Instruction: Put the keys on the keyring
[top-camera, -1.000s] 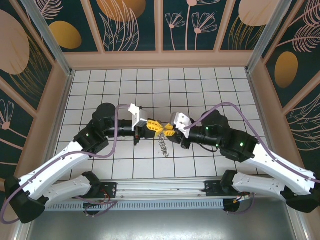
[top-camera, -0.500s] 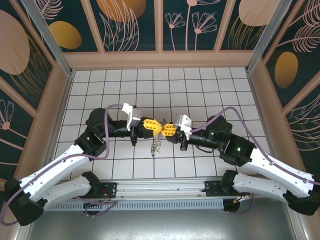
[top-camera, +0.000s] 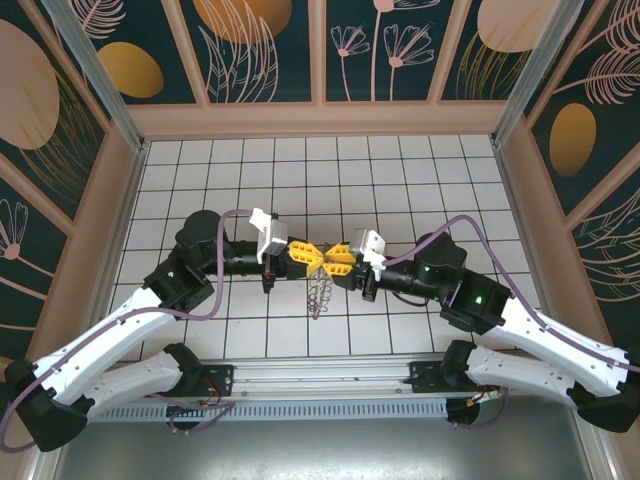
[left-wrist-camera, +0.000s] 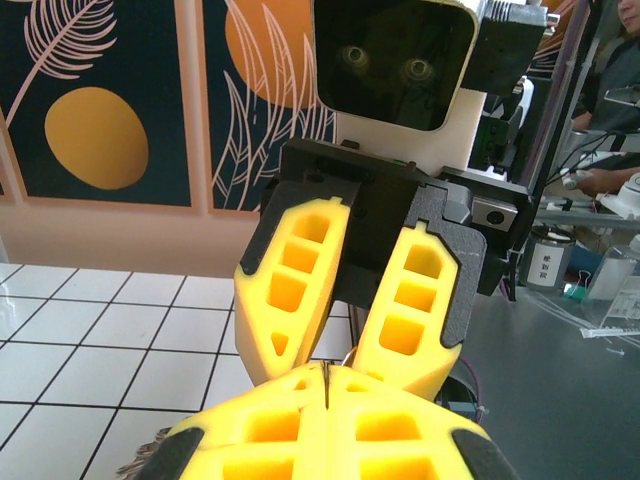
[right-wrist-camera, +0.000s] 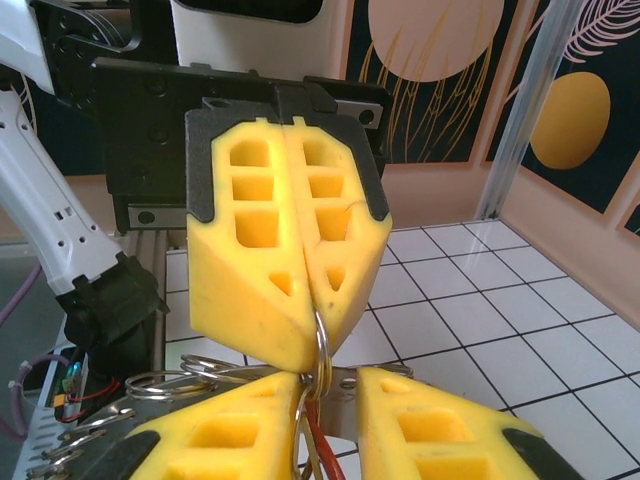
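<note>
Above the middle of the worktop (top-camera: 400, 170), the left gripper (top-camera: 308, 254) is clamping its fingers (right-wrist-camera: 250, 300) shut on the keyring (top-camera: 318, 292), steadying it as it hangs. The right gripper (top-camera: 332, 262) is closing its narrowly parted fingers around the keys (right-wrist-camera: 312, 440), grip unconfirmed, apparently for threading.

Bright, even light with soft shadows; nearest foreground slightly blurred.

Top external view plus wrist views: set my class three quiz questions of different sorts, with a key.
1. True or false: the left gripper is shut on a wire of the keyring.
2. From above, the keyring hangs: A below the meeting grippers; B against the back wall; C over an arm's base.
3. What colour are the pads of the right gripper?
Key: 1 true; 2 A; 3 yellow.
</note>
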